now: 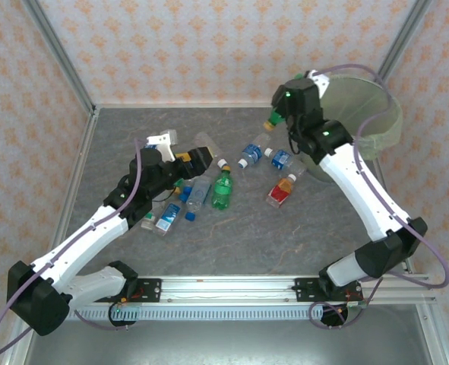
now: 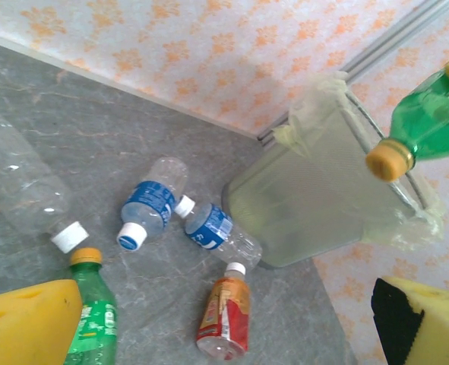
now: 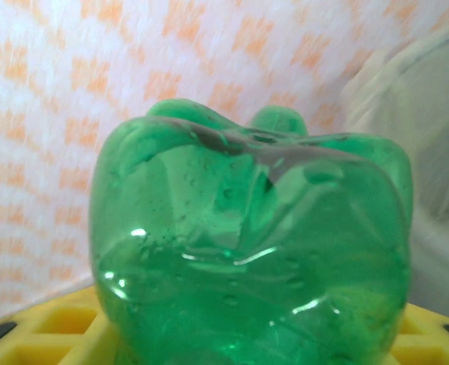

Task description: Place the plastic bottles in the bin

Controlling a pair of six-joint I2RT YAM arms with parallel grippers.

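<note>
Grey stone-look surface [image 1: 285, 243], flowery walls. The right pincer [image 1: 283, 108] pinches a see-through green plastic bottle with an orange cap [image 3: 247, 243], up beside the big round pale-green bin [image 1: 376, 131]. The bottle looks light, smooth and squashy, so squeeze its middle gently. The left pincer [image 1: 180, 152] is spread wide over other small plastic bottles [image 1: 201, 190] lying down.

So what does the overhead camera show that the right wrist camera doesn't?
Overhead, not wrist: loose bottles lying on the table, a red-orange bottle among them, and the whole bin. Wrist, not overhead: the lumpy base of the green bottle up close, against a yellow finger. Shared: that green bottle, held in the right gripper, and the patterned wall.
</note>
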